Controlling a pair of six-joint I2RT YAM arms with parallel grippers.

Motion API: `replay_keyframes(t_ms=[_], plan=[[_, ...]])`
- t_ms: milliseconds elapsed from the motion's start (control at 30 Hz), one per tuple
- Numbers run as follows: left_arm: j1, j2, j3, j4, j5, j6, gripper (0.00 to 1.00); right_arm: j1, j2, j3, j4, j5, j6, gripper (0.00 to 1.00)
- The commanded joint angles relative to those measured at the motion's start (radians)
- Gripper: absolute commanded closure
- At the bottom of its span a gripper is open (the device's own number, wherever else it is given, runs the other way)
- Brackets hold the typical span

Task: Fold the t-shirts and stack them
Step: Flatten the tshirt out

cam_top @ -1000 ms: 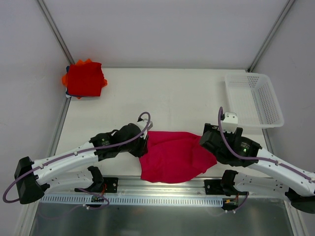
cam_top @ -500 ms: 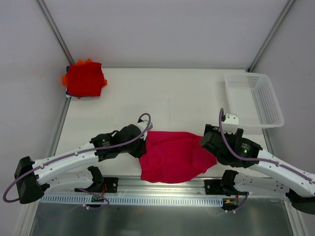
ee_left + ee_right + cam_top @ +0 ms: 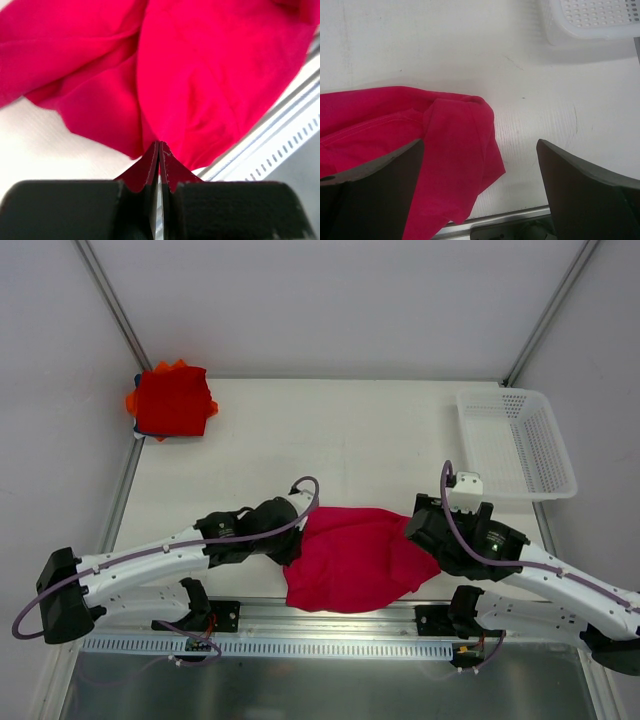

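Observation:
A crimson-pink t-shirt point(image 3: 355, 558) lies rumpled and unfolded at the table's near edge, between the two arms. My left gripper point(image 3: 295, 540) is at its left edge, and in the left wrist view its jaws point(image 3: 159, 145) are pressed shut, pinching the hem of the shirt point(image 3: 210, 75). My right gripper point(image 3: 418, 530) hangs over the shirt's right corner point(image 3: 445, 150); it stands wide open point(image 3: 480, 145) with nothing held. A folded stack of t-shirts point(image 3: 172, 400), bright red on top with orange and blue edges showing, sits at the far left corner.
A white perforated basket point(image 3: 520, 445) stands at the right edge of the table, its corner in the right wrist view point(image 3: 600, 20). A metal rail point(image 3: 330, 645) runs along the near edge, just below the shirt.
The left gripper has slid a little to the right onto the shirt's left edge and closed there. The right arm has hardly moved and the shirt keeps its shape.

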Motion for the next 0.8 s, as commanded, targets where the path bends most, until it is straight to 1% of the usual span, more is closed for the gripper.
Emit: replay_keyframes(t_ms=[0,100,133,200,233,333,367,433,467,567,600,667,700,767], plan=[[-0.036,-0.007,0.098,0.012,0.064,0.032,1.0,-0.004,0.006,0.0,0.011,-0.001,0.013,0.01],[-0.074,-0.008,0.169,0.012,0.142,0.054,1.0,-0.004,0.003,0.023,0.011,-0.003,-0.014,0.0],[-0.114,-0.012,0.189,0.012,0.188,0.057,1.0,-0.004,0.0,0.03,0.011,-0.001,-0.025,0.0],[-0.165,-0.03,0.252,0.009,0.224,0.042,1.0,-0.004,-0.003,0.049,0.023,0.008,-0.057,0.01],[-0.226,-0.041,0.268,0.007,0.234,0.03,1.0,-0.006,-0.003,0.055,0.037,0.011,-0.071,0.01],[-0.327,-0.074,0.339,0.007,0.222,-0.017,1.0,-0.006,0.017,0.085,0.06,0.02,-0.123,0.0],[-0.394,-0.082,0.371,0.007,0.196,-0.024,1.0,-0.007,0.024,0.093,0.077,0.022,-0.135,0.0],[-0.447,-0.084,0.397,0.007,0.187,-0.027,1.0,-0.009,0.049,0.115,0.086,0.022,-0.16,0.0],[-0.487,-0.081,0.422,0.007,0.204,-0.02,1.0,-0.01,0.075,0.121,0.097,0.02,-0.165,0.0],[-0.56,-0.056,0.471,0.012,0.242,0.014,1.0,-0.012,0.125,0.131,0.137,0.002,-0.192,0.0],[-0.622,-0.045,0.483,0.013,0.26,0.025,1.0,-0.012,0.138,0.136,0.146,-0.009,-0.2,0.0],[-0.685,-0.01,0.511,0.02,0.282,0.064,1.0,-0.012,0.171,0.15,0.164,-0.017,-0.22,0.01],[-0.75,0.002,0.517,0.023,0.287,0.08,1.0,-0.013,0.184,0.158,0.167,-0.021,-0.226,0.0],[-0.811,0.043,0.519,0.027,0.285,0.117,1.0,-0.018,0.205,0.182,0.195,-0.02,-0.26,0.01]])
